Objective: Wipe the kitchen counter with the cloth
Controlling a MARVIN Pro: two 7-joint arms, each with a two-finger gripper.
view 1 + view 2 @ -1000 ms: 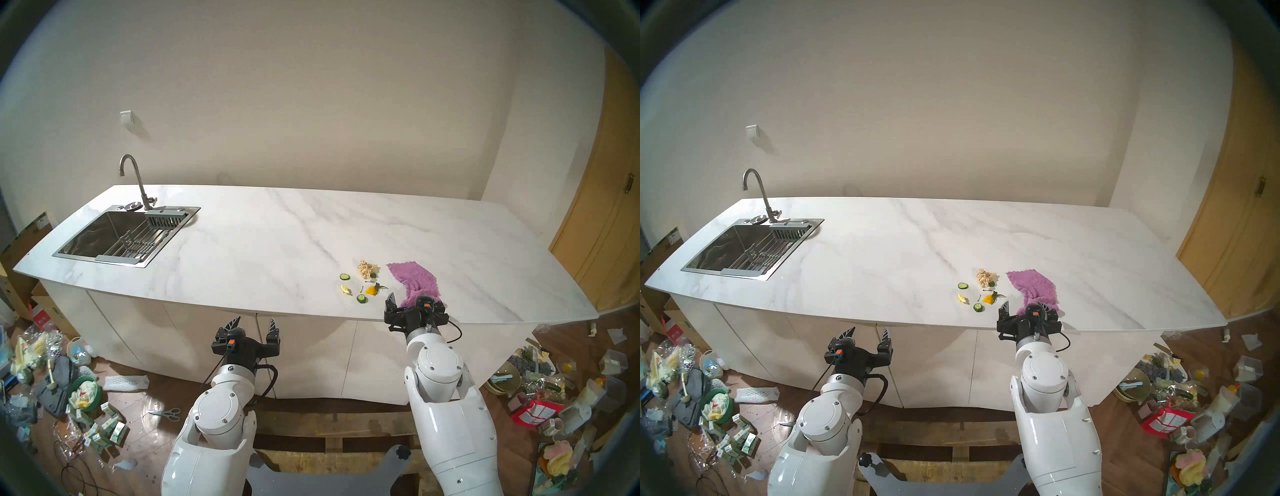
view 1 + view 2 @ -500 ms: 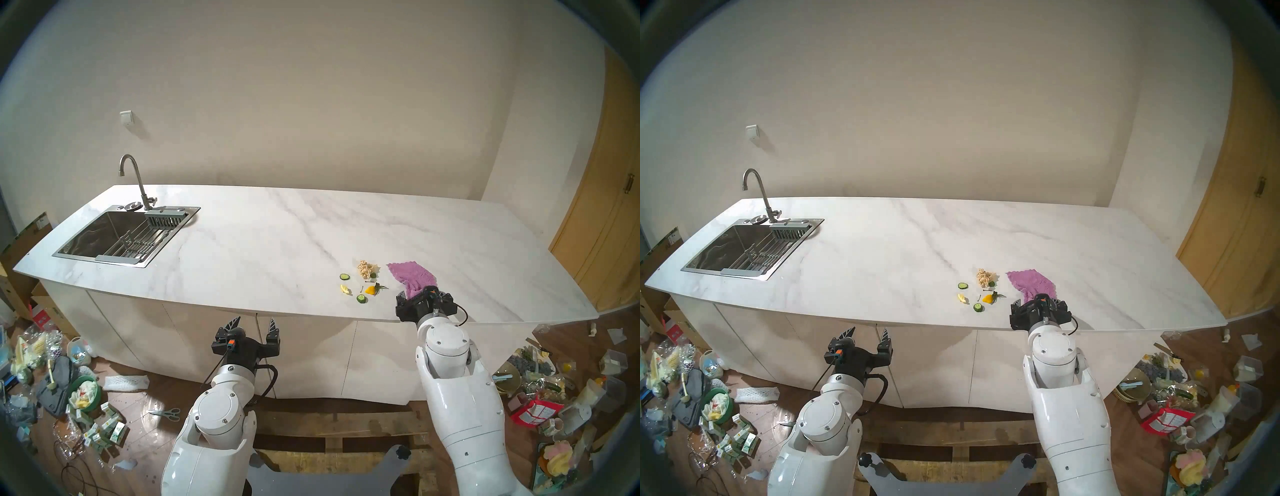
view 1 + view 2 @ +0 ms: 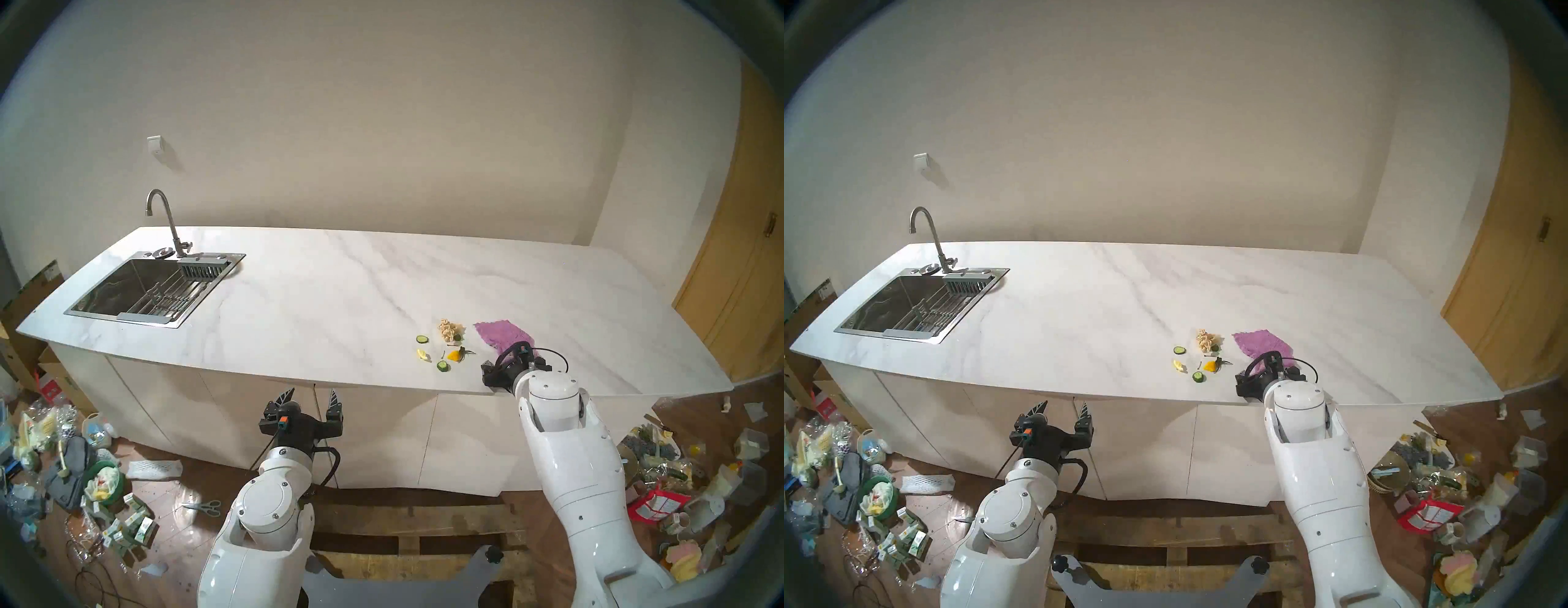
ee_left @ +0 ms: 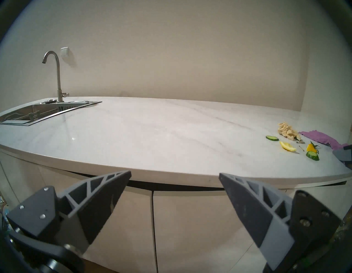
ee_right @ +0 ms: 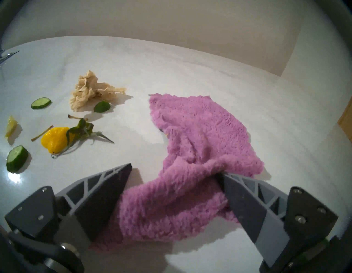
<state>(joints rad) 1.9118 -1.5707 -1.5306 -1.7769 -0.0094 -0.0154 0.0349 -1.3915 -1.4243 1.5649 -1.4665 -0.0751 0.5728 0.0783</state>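
The right tool (image 5: 175, 171) stood spread around the cloth (image 5: 190, 144), low-centre on the bench (image 5: 133, 57), not yet pinching. Closing might catch only a fold and slip. The left tool (image 4: 174, 174) hung spread, idle.

No legible text anywhere.

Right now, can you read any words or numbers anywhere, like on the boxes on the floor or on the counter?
No text can be read.
Small green and white cartons on the floor: print too small and blurred.
Red and white packet: print blurred.
Cardboard box label: too small.
Kitchen counter, cloth, sink: no writing visible.
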